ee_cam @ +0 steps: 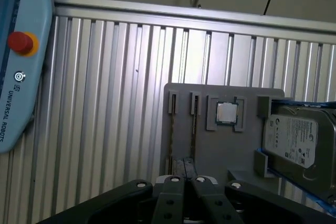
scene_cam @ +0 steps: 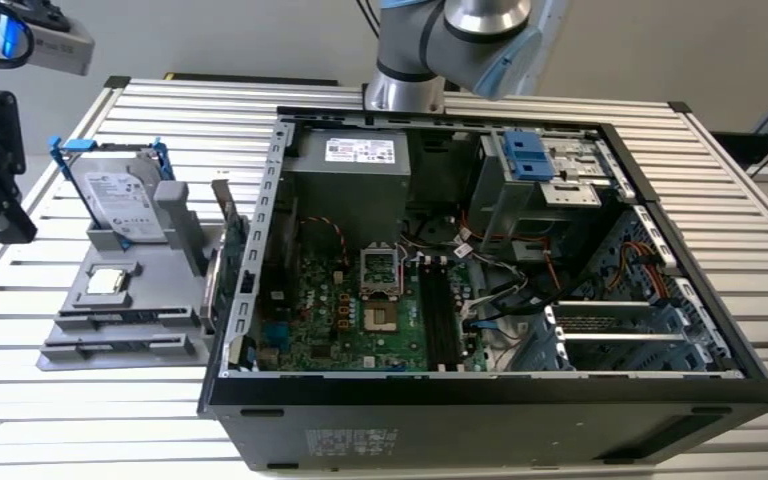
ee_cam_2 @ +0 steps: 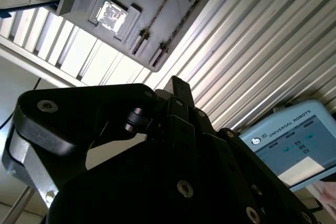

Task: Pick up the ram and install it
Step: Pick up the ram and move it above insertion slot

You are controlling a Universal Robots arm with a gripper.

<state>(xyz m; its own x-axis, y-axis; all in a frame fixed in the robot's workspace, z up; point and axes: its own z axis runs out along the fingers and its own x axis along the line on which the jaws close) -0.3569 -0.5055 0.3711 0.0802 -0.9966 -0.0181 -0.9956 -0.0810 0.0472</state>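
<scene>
My gripper (scene_cam: pixel 11 225) hangs at the exterior view's left edge, above and beside the grey holder (scene_cam: pixel 144 300). Its black fingers (ee_cam: pixel 184 165) are pressed together, shut, with nothing visible between them; their pointed tip (ee_cam_2: pixel 177 85) also shows. Below them the holder (ee_cam: pixel 210 145) has two long slots (ee_cam: pixel 171 129), each with a thin dark strip along it. I cannot tell whether either strip is the ram's edge. The motherboard's black slots (scene_cam: pixel 438 315) lie inside the open computer case (scene_cam: pixel 491 400).
On the holder stand a silver hard drive in a blue frame (scene_cam: pixel 124 195), a processor chip (scene_cam: pixel 107 280) and a green expansion card (scene_cam: pixel 233 270) close to the case wall. A teach pendant (ee_cam: pixel 21 77) lies on the ribbed aluminium table (ee_cam: pixel 105 103).
</scene>
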